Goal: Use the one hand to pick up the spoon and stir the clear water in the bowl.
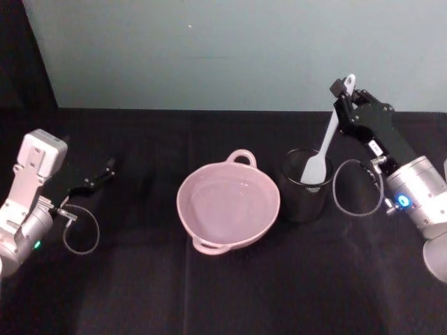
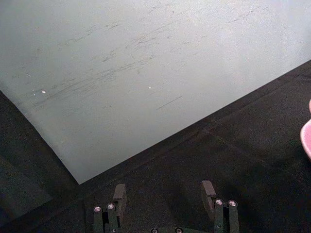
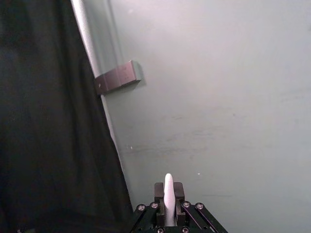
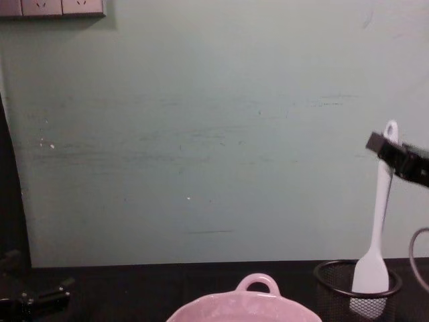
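The white spoon [image 1: 327,136] stands nearly upright, its pale head down inside a black wire-mesh cup [image 1: 304,188]. My right gripper [image 1: 343,92] is shut on the top of its handle, just below the oval hole. In the right wrist view the handle tip [image 3: 168,191] pokes up between the closed fingers. From the chest, the spoon [image 4: 381,201] hangs from the right gripper [image 4: 390,151] with its head at the cup's rim [image 4: 358,287]. The pink bowl [image 1: 199,195] holds clear water and sits left of the cup; its loop handle [image 4: 257,283] shows low in the chest view.
My left gripper [image 1: 106,169] rests open at the far left above the black cloth, fingers [image 2: 119,193] apart with nothing between them. A pale green wall runs behind the table. Bare cloth lies between the left arm and the bowl.
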